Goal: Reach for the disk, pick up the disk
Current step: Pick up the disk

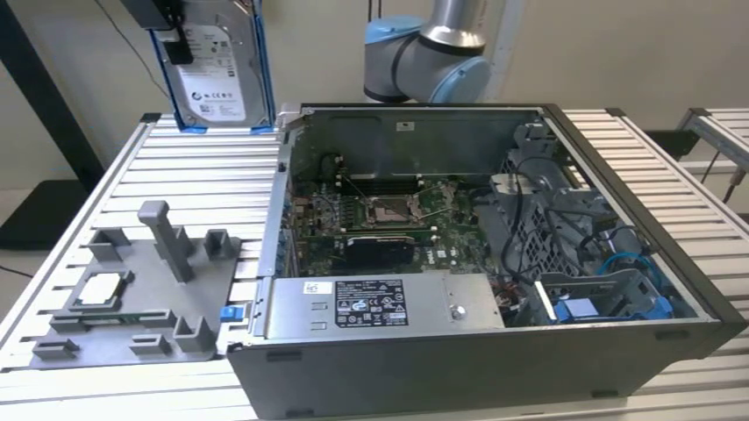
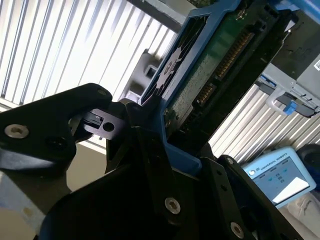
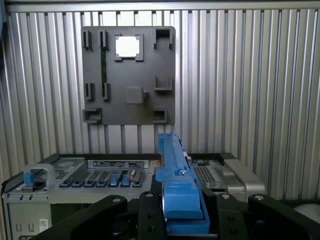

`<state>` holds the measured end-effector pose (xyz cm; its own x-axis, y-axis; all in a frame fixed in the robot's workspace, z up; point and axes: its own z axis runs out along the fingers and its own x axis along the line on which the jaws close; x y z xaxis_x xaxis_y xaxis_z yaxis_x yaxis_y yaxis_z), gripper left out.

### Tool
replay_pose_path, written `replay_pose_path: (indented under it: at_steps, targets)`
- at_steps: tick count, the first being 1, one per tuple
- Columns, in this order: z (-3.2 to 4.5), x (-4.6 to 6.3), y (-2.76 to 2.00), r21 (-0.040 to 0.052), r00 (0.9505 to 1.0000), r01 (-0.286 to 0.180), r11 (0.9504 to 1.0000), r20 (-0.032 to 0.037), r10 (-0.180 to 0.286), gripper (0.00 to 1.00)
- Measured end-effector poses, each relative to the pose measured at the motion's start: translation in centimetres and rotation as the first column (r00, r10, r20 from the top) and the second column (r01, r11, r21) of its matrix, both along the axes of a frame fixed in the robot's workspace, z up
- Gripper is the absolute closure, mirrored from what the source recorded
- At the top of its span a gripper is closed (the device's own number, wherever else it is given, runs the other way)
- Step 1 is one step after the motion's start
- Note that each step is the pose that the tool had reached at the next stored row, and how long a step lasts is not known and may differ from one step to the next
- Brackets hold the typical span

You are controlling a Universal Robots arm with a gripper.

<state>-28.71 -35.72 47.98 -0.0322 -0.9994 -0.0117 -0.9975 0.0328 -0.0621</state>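
Where the disk (image 1: 217, 74) is: high up, standing on end, over the table's (image 1: 175, 167) far corner.
Gripper (image 3: 182, 207): you see jaws squeezing the disk's flat faces.
Cut off: gripper's top, exterior view.

I log a ribbed aluminium table (image 1: 199, 167) before a plain pale wall (image 1: 620, 44), evenly lit, a second slatted table (image 1: 716, 123) at the exterior view's right, and a dark post (image 1: 47, 96) rising from what may be a floor base (image 1: 30, 224).

Blue-railed silver disk (image 1: 217, 77), grey tray (image 1: 206, 282), ribbed silver table (image 1: 193, 180)
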Motion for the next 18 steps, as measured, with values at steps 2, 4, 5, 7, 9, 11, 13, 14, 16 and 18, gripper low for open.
replay_pose_path:
  at_steps: [2, 4, 5, 7, 9, 11, 13, 14, 16, 18]
  targets:
    - [0.00, 0.6, 0.00, 0.0000, 1.0000, 0.000, 1.0000, 0.0000, 0.000, 1.00]
    - [0.00, 1.2, -0.01, 0.0000, 1.0000, 0.000, 1.0000, -0.0001, 0.000, 1.00]
    - [0.00, 1.5, -0.01, 0.0000, 1.0000, 0.000, 1.0000, -0.0001, 0.000, 1.00]
    - [0.00, 2.0, -0.01, 0.0000, 1.0000, 0.000, 1.0000, -0.0002, 0.000, 1.00]
    - [0.00, 2.6, -0.02, 0.0000, 1.0000, 0.000, 1.0000, -0.0002, 0.000, 1.00]
    - [0.00, 3.1, -0.02, 0.0000, 1.0000, 0.000, 1.0000, -0.0003, 0.000, 1.00]
    - [0.00, 3.7, -0.03, 0.0000, 1.0000, 0.000, 1.0000, -0.0003, 0.000, 1.00]
    - [0.00, 3.9, -0.03, 0.0001, 1.0000, 0.000, 1.0000, -0.0002, 0.000, 1.00]
    - [0.00, 4.4, -0.03, 0.0000, 1.0000, 0.000, 1.0000, -0.0003, 0.000, 1.00]
    - [0.00, 4.9, -0.03, 0.0000, 1.0000, 0.000, 1.0000, -0.0003, 0.000, 1.00]
